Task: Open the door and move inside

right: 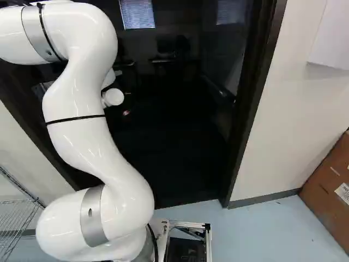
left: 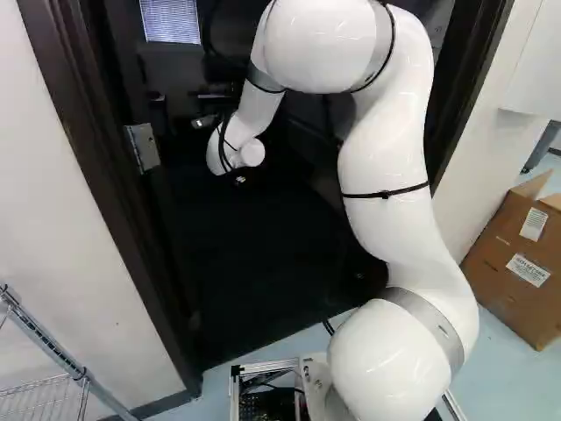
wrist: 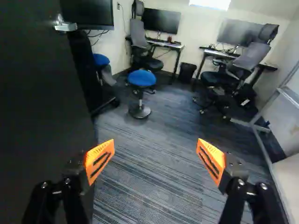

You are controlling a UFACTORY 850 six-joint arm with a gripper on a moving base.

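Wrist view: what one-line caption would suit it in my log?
Gripper open, facing into a carpeted room beside the open dark door, with a blue stool and two desks beyond.

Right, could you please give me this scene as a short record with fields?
door: open, beside the end effector
handle: not gripped
end effector: open, nothing between its fingers
arm: reaching through the doorway
base: outside the room
inside: blue stool, monitors, office chairs
outside: cardboard box, wire rack
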